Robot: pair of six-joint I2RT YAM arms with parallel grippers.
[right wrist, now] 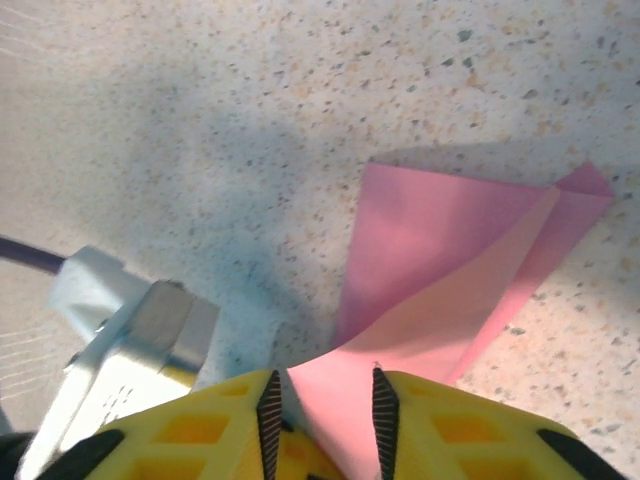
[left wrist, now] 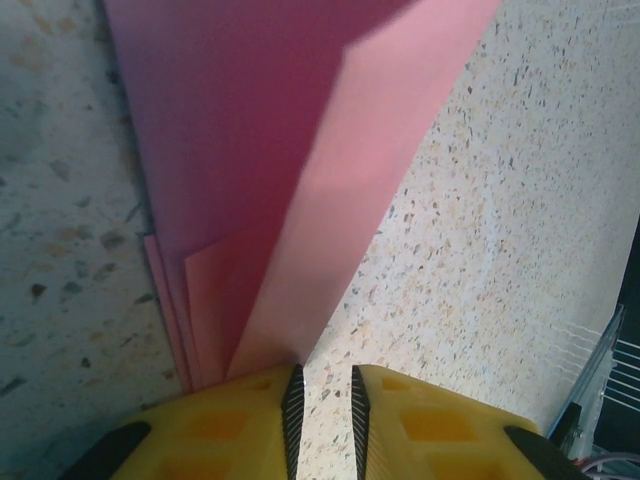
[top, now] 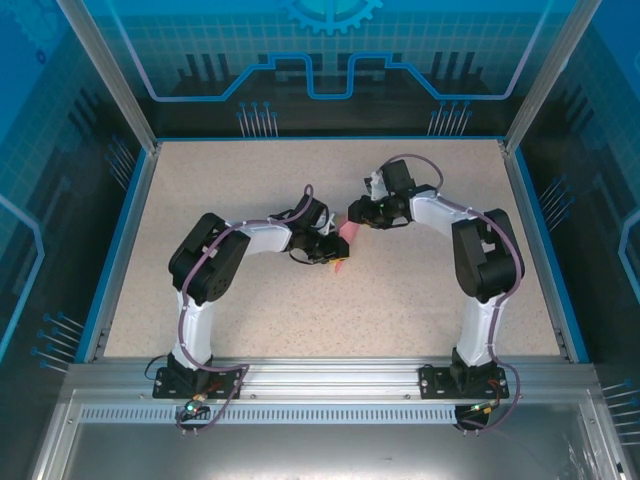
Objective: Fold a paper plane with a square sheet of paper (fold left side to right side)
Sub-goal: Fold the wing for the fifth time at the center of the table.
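Note:
The pink sheet of paper (top: 345, 238) lies mid-table between the two arms, folded into a pointed, layered paper plane shape. In the left wrist view the paper (left wrist: 300, 150) stretches away from me, several layered flaps fanning at its near end. One edge ends against the tip of the left-hand finger (left wrist: 292, 385). My left gripper (left wrist: 324, 372) is narrowly open, with only tabletop in its gap. My right gripper (right wrist: 325, 378) is open, and a raised flap of the paper (right wrist: 440, 260) runs between its fingers. The paper's point lies by my left gripper. In the top view, left gripper (top: 328, 250) and right gripper (top: 360, 212) flank the paper.
The speckled table (top: 250, 300) has a blue raised rim (top: 118, 250) and clear walls at the back, left and right. A grey-white part of the other arm (right wrist: 130, 330) sits close at the left of the right wrist view. The enclosure's wall (left wrist: 605, 380) shows at the lower right of the left wrist view.

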